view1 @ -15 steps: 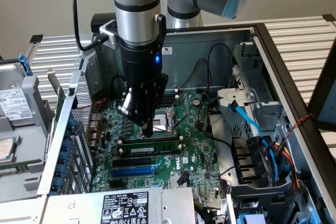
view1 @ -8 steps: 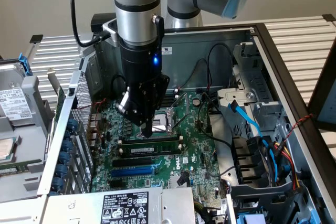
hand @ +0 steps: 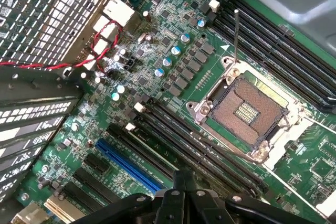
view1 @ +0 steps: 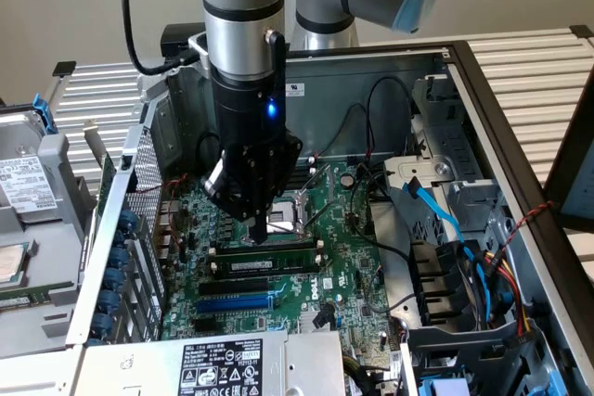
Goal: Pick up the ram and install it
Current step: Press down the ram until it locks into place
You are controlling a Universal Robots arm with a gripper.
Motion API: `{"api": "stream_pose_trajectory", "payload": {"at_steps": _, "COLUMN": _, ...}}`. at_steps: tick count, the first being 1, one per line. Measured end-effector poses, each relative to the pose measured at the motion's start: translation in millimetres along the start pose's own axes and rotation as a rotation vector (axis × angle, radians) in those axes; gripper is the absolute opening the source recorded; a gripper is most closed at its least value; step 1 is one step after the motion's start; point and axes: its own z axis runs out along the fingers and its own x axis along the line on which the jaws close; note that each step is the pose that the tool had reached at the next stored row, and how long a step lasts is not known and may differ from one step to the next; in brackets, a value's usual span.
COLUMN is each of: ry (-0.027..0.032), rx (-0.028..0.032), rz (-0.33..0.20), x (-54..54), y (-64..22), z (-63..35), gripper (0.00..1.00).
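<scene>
Open PC case [view1: 483, 71], motherboard [view1: 348, 257] boxed in: perforated metal wall [view1: 139, 183] at exterior view's left, drive bay with cables [view1: 464, 229] at exterior view's right, power supply [view1: 223, 364] at near edge. Little side room; clear access from above.

Arm vertical, gripper [view1: 261, 232] pointing down, fingers pressed together, tip above ram [view1: 264, 249] lying along memory slot beside CPU socket [view1: 292, 210]; no contact.

Count: one ram stick, one CPU socket, one blue slot [view1: 237, 303], several black memory slots [hand: 199, 145] in wrist view.
</scene>
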Motion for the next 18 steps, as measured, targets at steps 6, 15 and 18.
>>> {"api": "stream_pose_trajectory", "payload": {"at_steps": 6, "ry": 0.0054, "rx": -0.0069, "rz": 0.094, "x": 0.0, "y": 0.0, "z": 0.0, "gripper": 0.11}}
{"api": "stream_pose_trajectory", "payload": {"at_steps": 15, "ry": 0.0136, "rx": -0.0174, "rz": 0.237, "x": 0.0, "y": 0.0, "z": 0.0, "gripper": 0.11}}
{"api": "stream_pose_trajectory", "payload": {"at_steps": 18, "ry": 0.0163, "rx": -0.0208, "rz": 0.285, "x": 0.0, "y": 0.0, "z": 0.0, "gripper": 0.11}}
